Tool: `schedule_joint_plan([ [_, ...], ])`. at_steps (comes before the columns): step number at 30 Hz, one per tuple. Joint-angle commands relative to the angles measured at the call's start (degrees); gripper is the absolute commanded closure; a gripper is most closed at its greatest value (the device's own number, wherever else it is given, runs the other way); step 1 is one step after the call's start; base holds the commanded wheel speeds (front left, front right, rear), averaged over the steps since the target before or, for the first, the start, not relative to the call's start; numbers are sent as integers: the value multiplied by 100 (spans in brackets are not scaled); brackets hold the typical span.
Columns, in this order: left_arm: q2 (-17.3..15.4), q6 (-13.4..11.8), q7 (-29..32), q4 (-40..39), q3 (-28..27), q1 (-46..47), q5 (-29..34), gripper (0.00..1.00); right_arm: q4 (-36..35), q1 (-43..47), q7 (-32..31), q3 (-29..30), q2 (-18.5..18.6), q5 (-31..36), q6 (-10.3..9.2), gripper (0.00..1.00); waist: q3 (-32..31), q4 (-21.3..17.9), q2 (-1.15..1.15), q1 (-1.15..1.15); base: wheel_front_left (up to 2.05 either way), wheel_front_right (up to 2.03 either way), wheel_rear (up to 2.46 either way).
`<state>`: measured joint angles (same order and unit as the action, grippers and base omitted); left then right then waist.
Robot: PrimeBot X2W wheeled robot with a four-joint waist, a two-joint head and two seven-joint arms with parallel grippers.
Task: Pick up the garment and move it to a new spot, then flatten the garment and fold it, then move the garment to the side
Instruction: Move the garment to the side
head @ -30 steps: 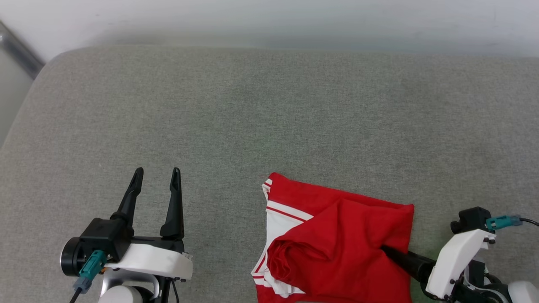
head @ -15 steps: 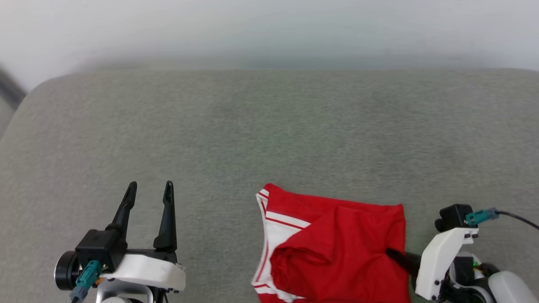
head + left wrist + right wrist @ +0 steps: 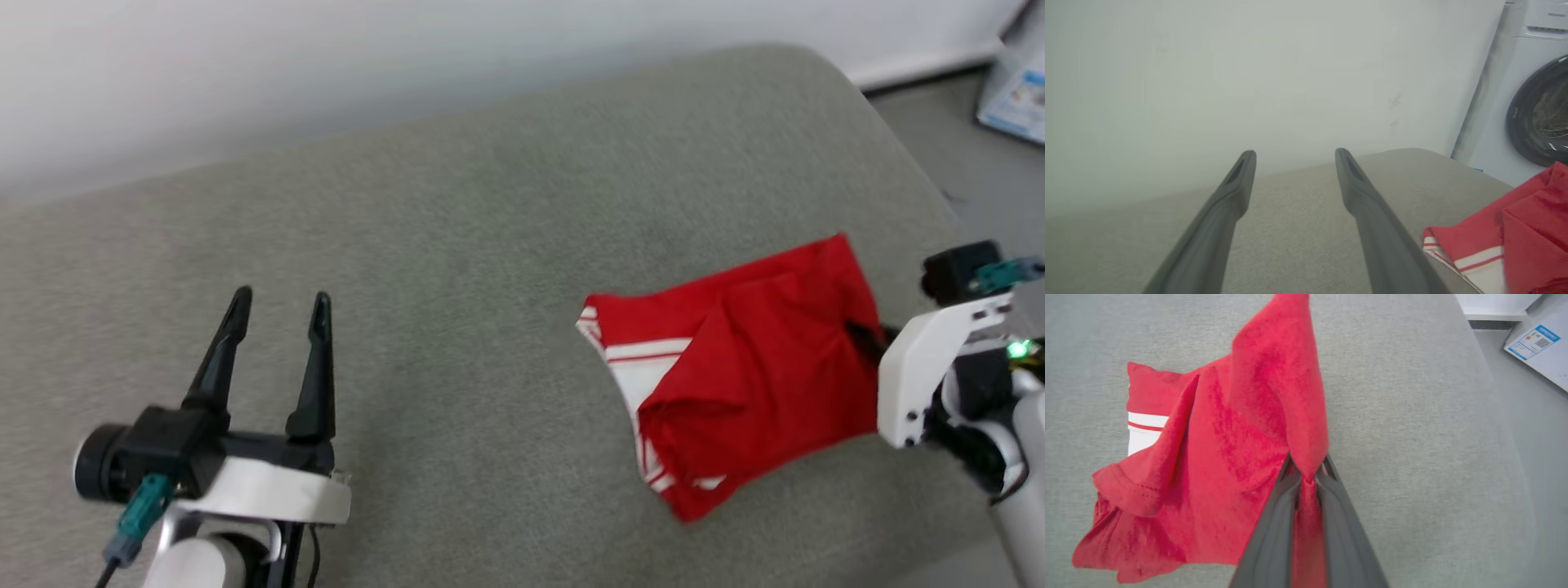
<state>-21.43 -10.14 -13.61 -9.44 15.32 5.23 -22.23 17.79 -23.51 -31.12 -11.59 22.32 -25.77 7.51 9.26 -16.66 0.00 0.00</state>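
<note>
The right tool pinches the shirt by its right edge. The shirt spreads leftward, well apart from the open, empty left tool.

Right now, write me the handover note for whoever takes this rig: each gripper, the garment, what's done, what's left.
Left gripper: jaws open, empty, over the grey fabric cushion, apart from the shirt.
Right gripper: jaws shut on a red edge of the bright red jersey shirt with white striped sleeves.
Shirt: bunched near the cushion's right end, pinched edge raised, the rest on the cushion.
Done: grasp made.
Left: set it down, flatten, fold, move aside; the loose doubling looks too rough to count as folded.
</note>
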Motion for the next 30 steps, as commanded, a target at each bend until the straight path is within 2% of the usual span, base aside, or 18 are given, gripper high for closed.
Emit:
schedule_joint_plan([
  [1,-78,27,50,-96,-5,183,66,0,85,-261,145,64,42,102,-4,100,718,-531,0,0,0,0,0],
  [6,-245,158,289,-418,77,722,207,0,578,-903,748,521,179,426,-4,100,1469,-694,0,0,0,0,0],
  [13,-400,379,599,-680,234,1471,388,0,1362,-1608,1604,1437,355,807,-4,100,2261,-492,0,0,0,0,0],
  [22,-414,493,728,-665,357,1879,421,0,2249,-2065,2303,2224,126,1005,-4,100,2730,-160,0,0,0,0,0],
  [23,-404,497,709,-644,368,1886,417,0,2344,-2098,2378,2295,127,1072,-4,95,2741,-133,0,0,0,0,0],
  [24,-394,503,683,-621,382,1896,411,0,2445,-2121,2443,2348,159,1174,-4,61,2742,-107,0,0,0,0,0],
  [25,-384,510,663,-594,388,1908,400,0,2518,-2161,2535,2411,171,1249,-4,0,2735,-82,0,0,0,0,0],
  [30,-339,507,536,-447,407,1850,358,0,2680,-2237,2909,2645,234,1616,-4,0,2581,-16,0,0,0,0,0],
])
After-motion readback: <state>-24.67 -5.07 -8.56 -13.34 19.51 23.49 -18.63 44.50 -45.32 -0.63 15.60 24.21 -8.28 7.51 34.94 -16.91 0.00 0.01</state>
